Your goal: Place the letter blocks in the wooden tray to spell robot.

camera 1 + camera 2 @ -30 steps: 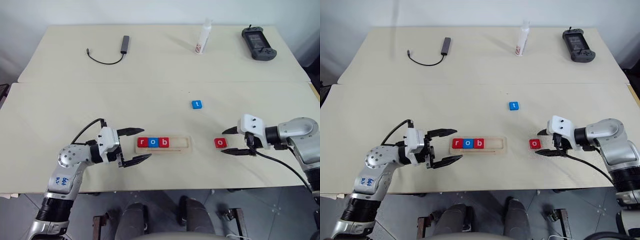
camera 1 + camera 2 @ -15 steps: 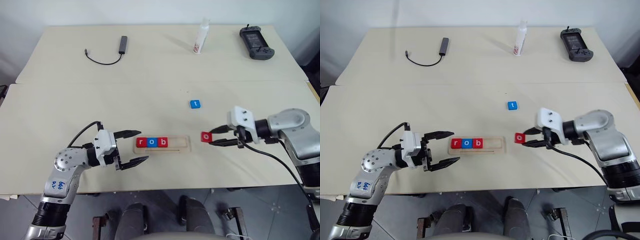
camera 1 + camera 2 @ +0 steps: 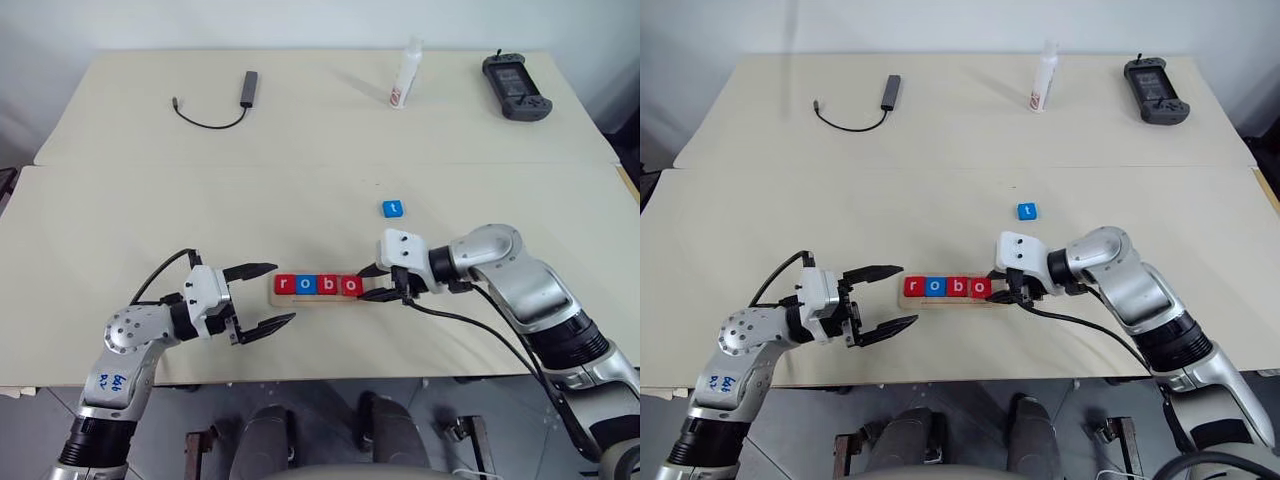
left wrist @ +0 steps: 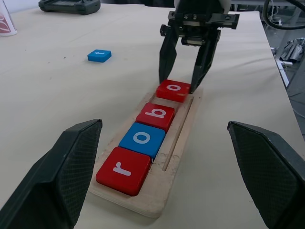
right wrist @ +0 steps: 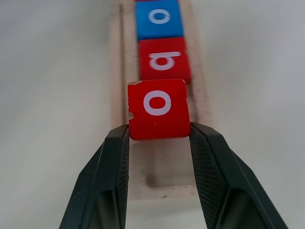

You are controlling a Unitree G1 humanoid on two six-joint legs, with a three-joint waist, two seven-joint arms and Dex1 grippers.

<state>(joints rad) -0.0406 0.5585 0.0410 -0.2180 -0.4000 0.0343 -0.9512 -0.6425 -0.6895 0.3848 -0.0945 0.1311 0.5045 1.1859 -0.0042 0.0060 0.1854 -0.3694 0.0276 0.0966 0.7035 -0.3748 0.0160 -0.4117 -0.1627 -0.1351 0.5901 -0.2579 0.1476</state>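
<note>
The wooden tray lies near the table's front edge. In it sit a red r, a blue o and a red b in a row. My right gripper is shut on a red o at the fourth place, just after the b; I cannot tell whether this block rests in the slot. A blue t lies flat on the table behind the tray's right end. My left gripper stands open at the tray's left end, holding nothing.
Along the back of the table lie a grey hub with a black cable, a white bottle and a black handheld controller. A seam runs across the table between those and the tray.
My right gripper closed on the red o at the right of the table and carried it left to the tray, beside the b. The left gripper stayed about where it was.
</note>
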